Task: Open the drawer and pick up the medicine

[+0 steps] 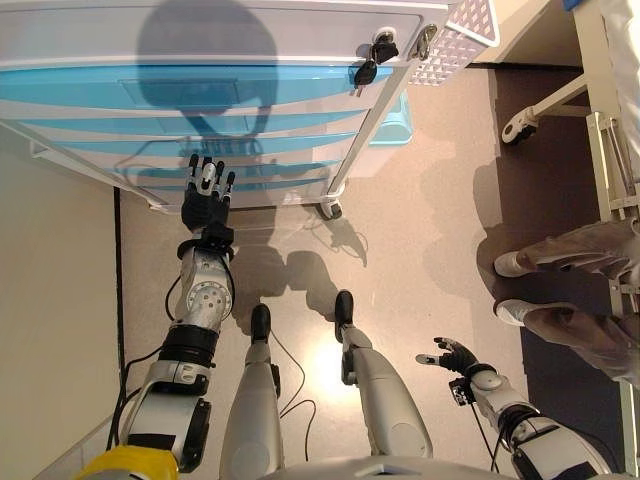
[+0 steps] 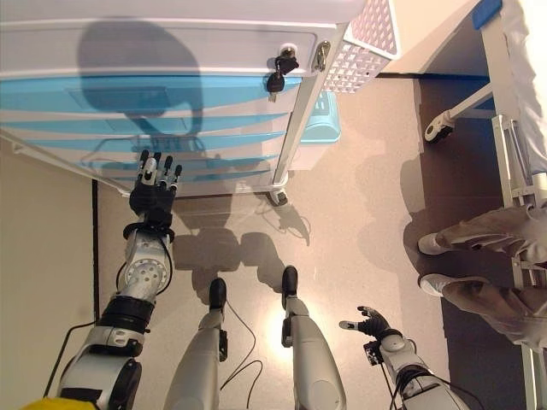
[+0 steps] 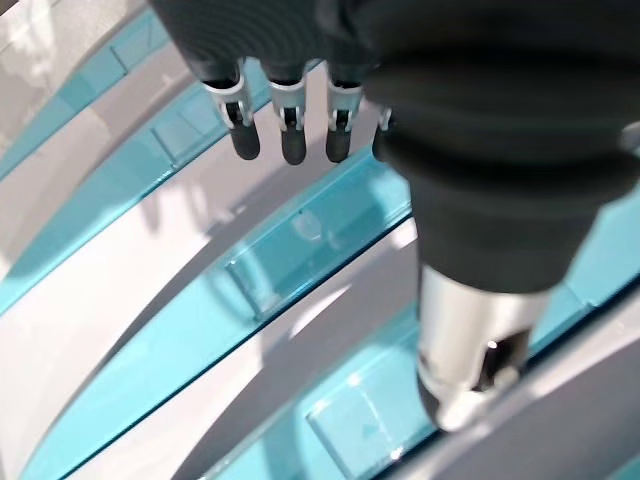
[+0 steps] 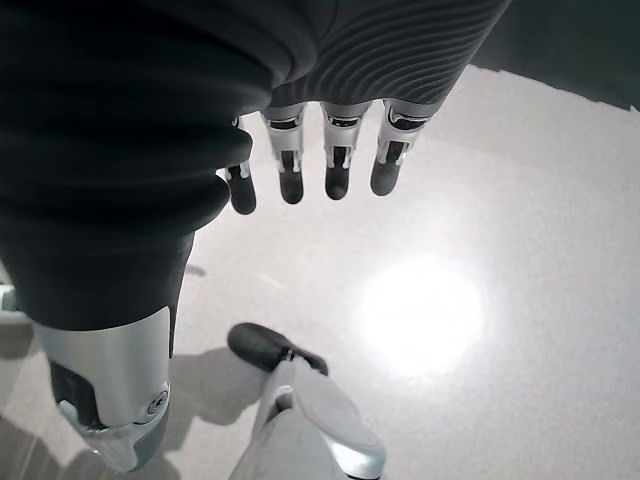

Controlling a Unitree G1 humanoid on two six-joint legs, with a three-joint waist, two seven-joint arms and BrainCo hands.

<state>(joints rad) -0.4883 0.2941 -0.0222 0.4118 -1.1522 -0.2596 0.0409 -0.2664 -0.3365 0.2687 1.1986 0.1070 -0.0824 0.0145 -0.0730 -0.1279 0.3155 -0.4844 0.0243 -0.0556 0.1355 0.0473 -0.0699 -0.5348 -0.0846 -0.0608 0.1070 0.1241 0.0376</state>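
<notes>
A white wheeled cabinet (image 1: 230, 30) with several translucent blue drawers (image 1: 200, 100) stands ahead, all drawers closed. My left hand (image 1: 206, 200) reaches toward the lower drawers with straight fingers, just short of the fronts; its wrist view shows its fingertips (image 3: 290, 145) above a blue drawer front with a rectangular handle recess (image 3: 300, 245). My right hand (image 1: 457, 355) hangs low at the right, open and empty, over bare floor (image 4: 450, 300). No medicine shows in any view.
Keys (image 1: 372, 60) hang from a lock at the cabinet's top right. A white perforated basket (image 1: 455, 40) hangs on its right side. A caster (image 1: 330, 210) is at its base. A person's legs and shoes (image 1: 520, 290) stand at the right beside a bed frame (image 1: 610, 150).
</notes>
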